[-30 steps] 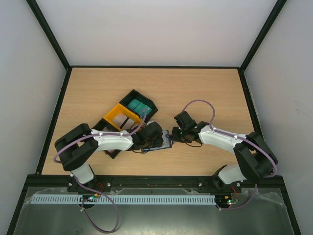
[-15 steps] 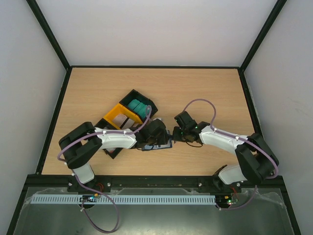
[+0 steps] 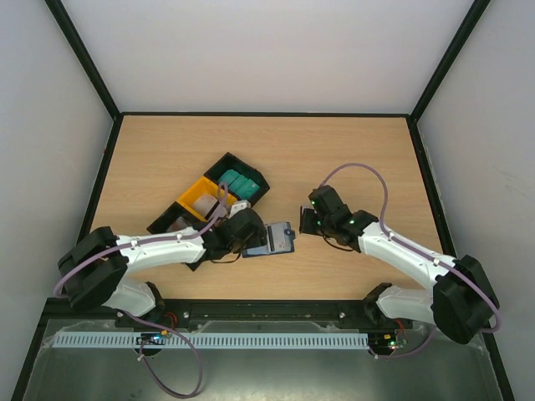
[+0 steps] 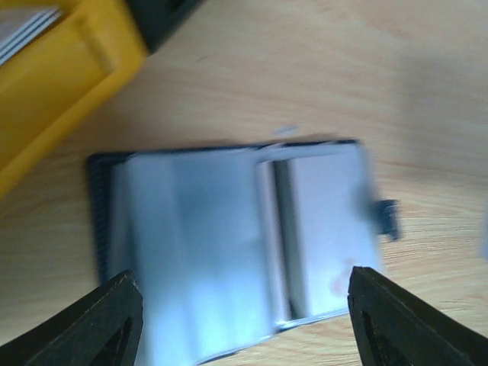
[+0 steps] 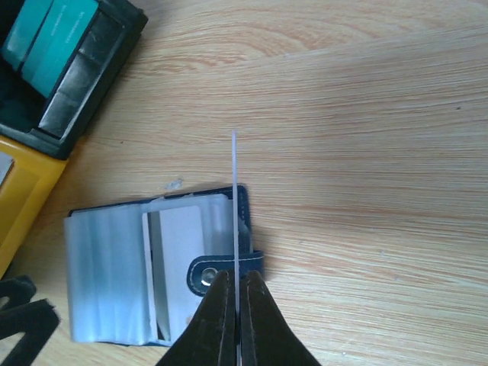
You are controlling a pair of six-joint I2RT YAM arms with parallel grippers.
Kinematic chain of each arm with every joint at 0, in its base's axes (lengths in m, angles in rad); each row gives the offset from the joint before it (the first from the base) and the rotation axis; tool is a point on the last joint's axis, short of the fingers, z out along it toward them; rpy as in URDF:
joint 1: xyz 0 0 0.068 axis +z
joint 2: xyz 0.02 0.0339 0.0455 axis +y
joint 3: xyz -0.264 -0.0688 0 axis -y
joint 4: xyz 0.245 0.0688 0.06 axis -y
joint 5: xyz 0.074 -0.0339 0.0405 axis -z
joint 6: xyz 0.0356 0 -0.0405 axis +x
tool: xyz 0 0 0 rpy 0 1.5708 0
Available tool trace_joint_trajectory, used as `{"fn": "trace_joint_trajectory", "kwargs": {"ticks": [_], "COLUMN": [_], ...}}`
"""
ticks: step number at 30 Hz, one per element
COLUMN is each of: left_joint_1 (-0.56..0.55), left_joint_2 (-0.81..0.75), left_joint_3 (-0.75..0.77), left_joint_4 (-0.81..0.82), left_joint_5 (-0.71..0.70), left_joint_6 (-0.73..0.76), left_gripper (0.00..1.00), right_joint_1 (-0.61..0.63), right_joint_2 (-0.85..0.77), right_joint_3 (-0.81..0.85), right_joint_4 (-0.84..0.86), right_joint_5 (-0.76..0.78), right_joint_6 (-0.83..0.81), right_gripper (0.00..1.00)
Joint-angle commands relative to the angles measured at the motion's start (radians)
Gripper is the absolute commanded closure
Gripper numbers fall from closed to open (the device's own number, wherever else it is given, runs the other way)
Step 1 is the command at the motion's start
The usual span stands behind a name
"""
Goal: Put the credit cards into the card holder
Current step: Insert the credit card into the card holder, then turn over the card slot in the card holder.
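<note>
The navy card holder (image 3: 276,239) lies open on the table, its grey pockets facing up. In the right wrist view the card holder (image 5: 114,267) has a whitish card (image 5: 177,259) in a pocket, and its snap tab (image 5: 217,268) lies across it. My right gripper (image 3: 306,222) is shut on a thin white card (image 5: 234,191), held edge-on just above the holder's right edge. My left gripper (image 3: 253,234) is open and empty at the holder's left side. In the left wrist view the card holder (image 4: 198,244) is blurred between the open fingers (image 4: 114,320).
The black-and-yellow tray (image 3: 201,199) stands left of the holder, with teal cards (image 3: 238,181) in its far compartment. Its yellow wall (image 4: 61,84) is close above my left gripper. White cards (image 4: 23,23) lie inside it. Black frame rails edge the table.
My left gripper has drawn back to the left, uncovering the open card holder. My right gripper has moved slightly right and away, still holding the white card.
</note>
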Motion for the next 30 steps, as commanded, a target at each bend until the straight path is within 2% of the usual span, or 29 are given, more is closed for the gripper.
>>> {"fn": "trace_joint_trajectory", "kwargs": {"ticks": [1, 4, 11, 22, 30], "left_joint_1": [0.017, 0.031, 0.045, 0.057, 0.058], "left_joint_2": [-0.016, -0.004, 0.048, 0.071, 0.091], "left_joint_3": [-0.056, -0.068, -0.047, -0.023, -0.022], "left_joint_4": [-0.109, -0.112, -0.108, -0.103, -0.095], "left_joint_5": [-0.043, -0.017, 0.024, 0.036, 0.041], "left_joint_6": [-0.075, -0.077, -0.044, -0.016, -0.014], "left_gripper": [0.25, 0.29, 0.48, 0.69, 0.69], "right_joint_1": [-0.001, -0.001, -0.001, -0.001, -0.001], "right_joint_2": [-0.008, 0.005, 0.015, 0.013, 0.013], "right_joint_3": [-0.023, -0.028, -0.039, -0.051, -0.053], "right_joint_4": [0.035, 0.059, 0.078, 0.083, 0.078], "right_joint_5": [-0.059, -0.090, -0.105, -0.104, -0.097], "right_joint_6": [0.009, 0.003, 0.002, 0.008, 0.010], "right_gripper": [0.98, 0.98, 0.98, 0.98, 0.98]}}
